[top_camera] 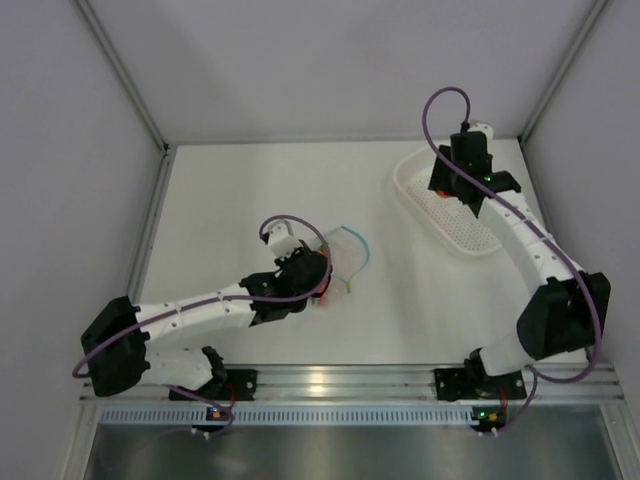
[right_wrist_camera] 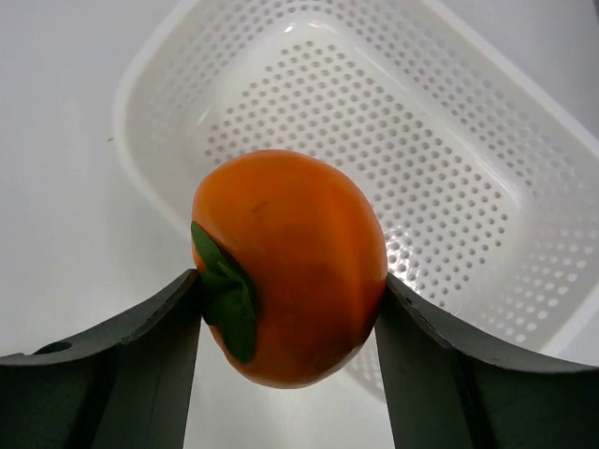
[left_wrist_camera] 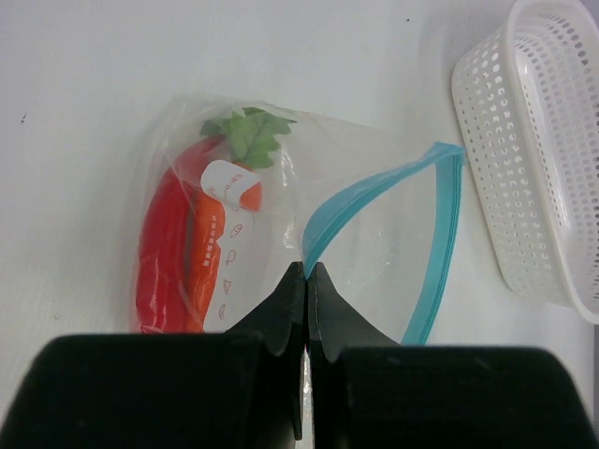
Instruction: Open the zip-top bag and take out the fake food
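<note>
Currently the persimmon (right_wrist_camera: 290, 267) is clamped in my right gripper (right_wrist_camera: 290, 281), directly over the basket (right_wrist_camera: 421, 140); release is judged the next move. Carrot (left_wrist_camera: 208, 253) and chili (left_wrist_camera: 159, 253) lie side by side, lengthwise, inside the bag (left_wrist_camera: 365, 234) on the bench (top_camera: 250, 190). My left gripper (left_wrist_camera: 306, 271) is pinched shut on the bag's edge beside the gaping zip strip (left_wrist_camera: 440, 243).

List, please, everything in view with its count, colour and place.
zip-top bag: one, clear with blue zip strip, mid-table
carrot: one, orange with green leaves, inside the bag
chili pepper: one, red, inside the bag
persimmon: one, orange, held over the basket
basket: one, white, far right
table: one, white, under everything
left gripper: one, black, shut on the bag
right gripper: one, black, shut on the persimmon
</note>
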Available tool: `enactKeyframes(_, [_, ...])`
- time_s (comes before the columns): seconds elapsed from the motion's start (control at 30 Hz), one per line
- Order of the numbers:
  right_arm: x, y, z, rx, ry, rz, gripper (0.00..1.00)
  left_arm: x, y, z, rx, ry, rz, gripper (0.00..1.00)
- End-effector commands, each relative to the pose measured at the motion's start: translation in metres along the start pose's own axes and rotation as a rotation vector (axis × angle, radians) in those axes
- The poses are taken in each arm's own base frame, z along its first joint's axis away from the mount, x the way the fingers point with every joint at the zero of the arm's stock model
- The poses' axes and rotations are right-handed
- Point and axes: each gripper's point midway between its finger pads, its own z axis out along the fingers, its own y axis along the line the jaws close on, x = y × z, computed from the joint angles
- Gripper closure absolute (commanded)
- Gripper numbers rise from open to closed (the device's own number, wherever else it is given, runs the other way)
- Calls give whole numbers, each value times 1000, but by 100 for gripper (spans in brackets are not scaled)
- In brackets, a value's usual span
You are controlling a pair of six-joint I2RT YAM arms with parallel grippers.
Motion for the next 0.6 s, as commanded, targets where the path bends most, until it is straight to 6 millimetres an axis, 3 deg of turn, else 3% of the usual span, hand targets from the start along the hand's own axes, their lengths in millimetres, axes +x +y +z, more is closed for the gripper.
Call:
enactKeyframes(0.0, [-13,-34,35,109,25,16,58,-16,-4,-5,23,-45,-1,100])
enactKeyframes(0.03, [-14,-47,44,140,36,34,59,-19,-6,-7,32,-48,4,100])
enactKeyframes(0.13, [0,-57,82,171,108,36,59,-23,-8,-10,51,-54,13,100])
enactKeyframes(0.2, [-2,-59,93,180,117,42,58,-25,-8,-12,61,-57,10,100])
enactKeyframes(0.23, [7,-62,105,186,149,40,58,-26,-9,-12,67,-60,7,100])
enactKeyframes(0.4, [9,-62,126,181,187,32,54,-30,-8,-16,77,-63,12,100])
enactKeyframes(0.47, [13,-61,130,177,209,25,45,-30,-8,-17,78,-64,10,100])
enactKeyframes(0.5, [13,-62,130,180,212,25,35,-31,-8,-17,78,-67,0,100])
enactKeyframes(0.57, [10,-58,126,162,208,25,32,-31,-7,-18,79,-67,-7,100])
